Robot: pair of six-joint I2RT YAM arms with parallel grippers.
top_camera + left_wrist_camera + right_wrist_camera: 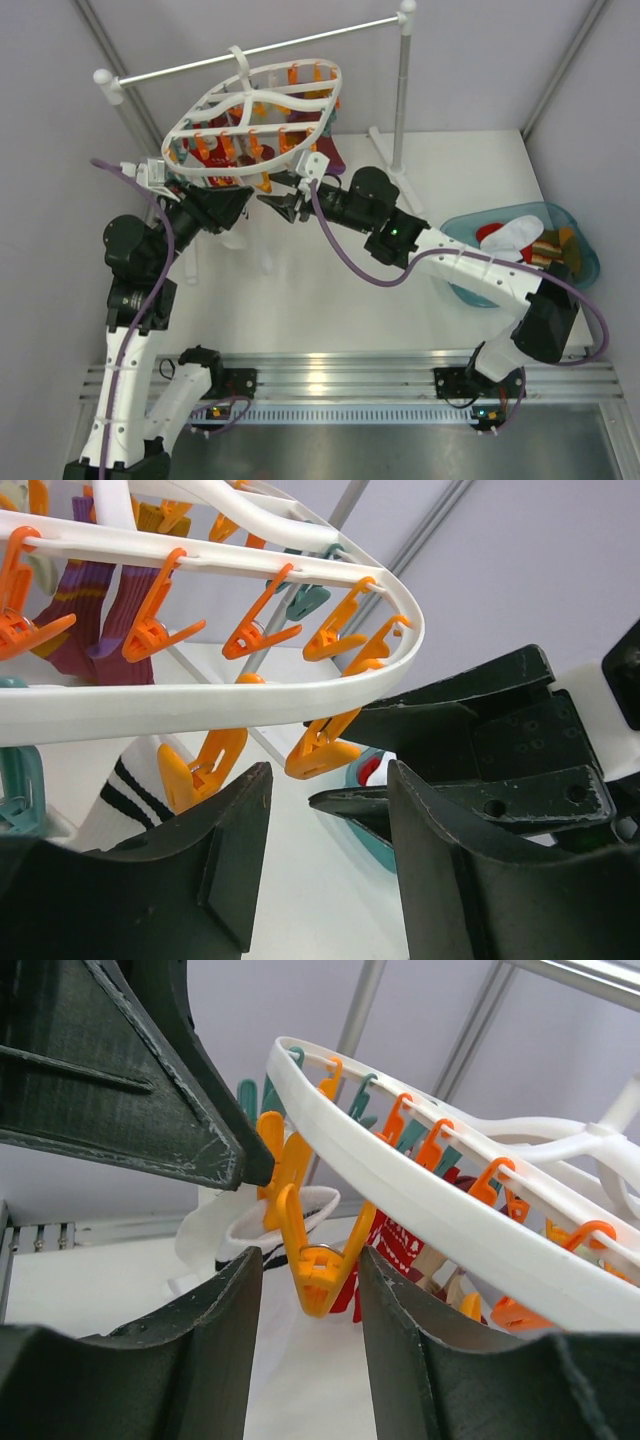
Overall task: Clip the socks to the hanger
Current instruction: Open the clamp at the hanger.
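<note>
You had several socks point(90, 610) clipped on the hanger point(420, 1195), more lay in the basin point(585, 250) at the counter's point(330, 300) right edge, and the left gripper point(325, 780) and right gripper point(310, 1260) both had jaws spread.

Pale lilac walls point(40, 120), white table point(330, 310), seemingly metal corner struts point(565, 70)

Both arms reach forward and inward, elbows bent and wrists raised, so the left claw point(238, 203) and the right claw point(280, 207) nearly meet tip to tip. Each claw's jaws stand apart.
</note>
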